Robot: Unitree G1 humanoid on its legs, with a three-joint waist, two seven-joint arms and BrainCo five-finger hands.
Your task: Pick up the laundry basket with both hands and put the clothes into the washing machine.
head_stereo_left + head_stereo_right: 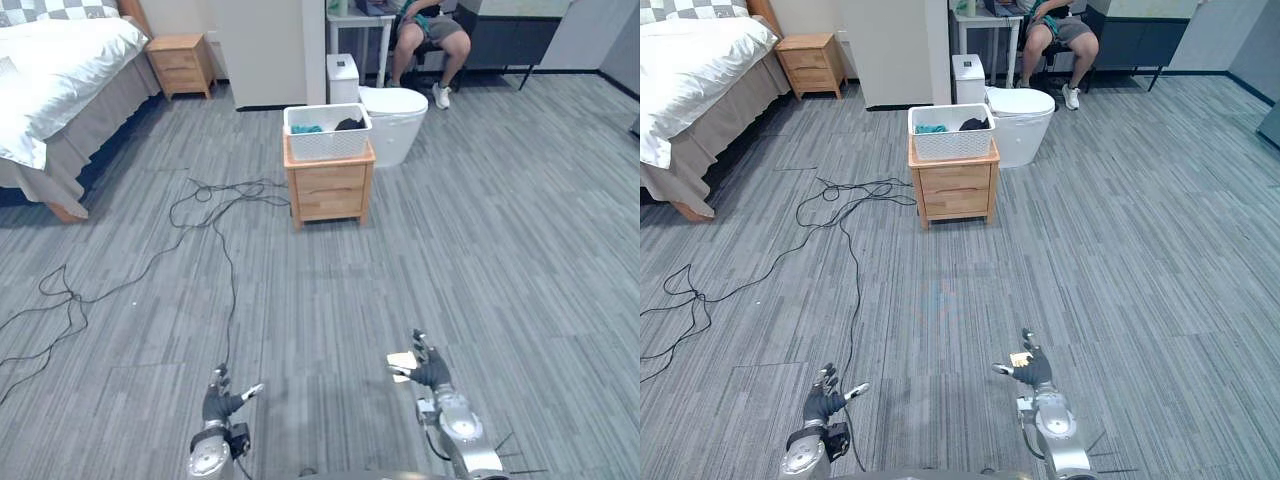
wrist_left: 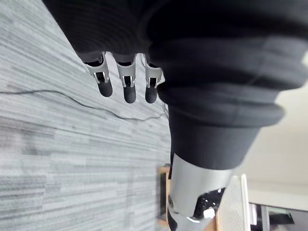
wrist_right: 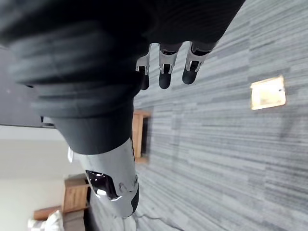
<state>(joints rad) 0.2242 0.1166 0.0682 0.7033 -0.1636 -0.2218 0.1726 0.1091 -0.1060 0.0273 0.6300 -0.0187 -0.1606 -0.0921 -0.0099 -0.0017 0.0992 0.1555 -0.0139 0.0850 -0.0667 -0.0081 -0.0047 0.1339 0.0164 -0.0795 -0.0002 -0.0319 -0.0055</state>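
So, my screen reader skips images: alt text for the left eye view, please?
A white plastic laundry basket of clothes sits on a wooden nightstand ahead; the left hand and right hand hover open, empty, above grey floor.

- Your left hand and right hand hang low over bare floor, and nothing stands in the lane from them to the basket.
- The basket's front and left side are wide open.
- A white toilet-shaped unit sits just behind-right of the wooden worktop, crowding the basket's right side.
- The bed walls off the far left, and there's a seated person at the back.
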